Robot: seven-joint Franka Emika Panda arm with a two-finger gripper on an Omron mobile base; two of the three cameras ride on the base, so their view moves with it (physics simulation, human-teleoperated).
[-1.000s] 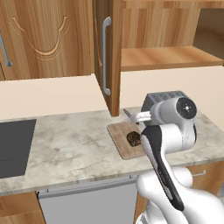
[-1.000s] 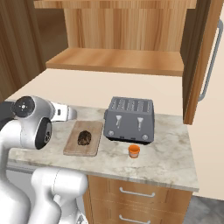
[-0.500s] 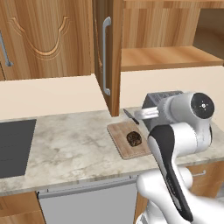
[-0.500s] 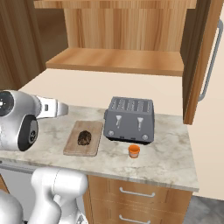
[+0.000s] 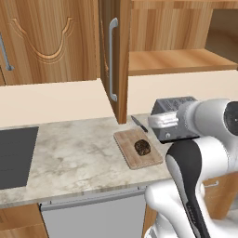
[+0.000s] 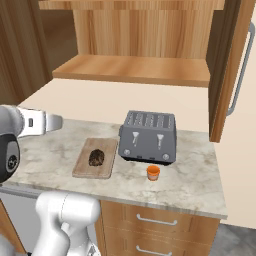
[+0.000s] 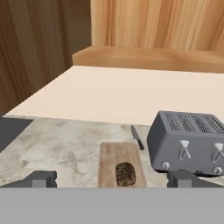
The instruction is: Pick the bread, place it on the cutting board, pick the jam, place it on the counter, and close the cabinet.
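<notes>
The bread [image 5: 142,147] [image 6: 96,157] [image 7: 125,173], a dark lumpy ball, lies on the wooden cutting board [image 5: 130,158] [image 6: 82,169] [image 7: 116,155]. The orange jam [image 6: 153,172] jar stands on the counter [image 5: 79,158] [image 6: 195,175] [image 7: 65,140] in front of the toaster. The cabinet [image 5: 114,60] [image 6: 235,70] door stands open, showing a bare wooden shelf [image 6: 130,70] [image 7: 148,57]. My gripper [image 7: 113,179] is open, its fingertips [image 7: 41,178] wide apart, back from the board and above the counter, holding nothing.
A grey toaster [image 5: 169,111] [image 6: 148,136] [image 7: 188,142] stands right of the board, with a dark knife [image 5: 138,123] [image 7: 137,138] lying behind the board. A black cooktop [image 5: 14,155] is set into the counter at the far left. Drawers [image 6: 150,225] sit below the counter.
My arm's upper joints have swung back, rightward in the left base view and leftward in the right base view. Bread, jam and cabinet door have not moved; the gripper stays open.
</notes>
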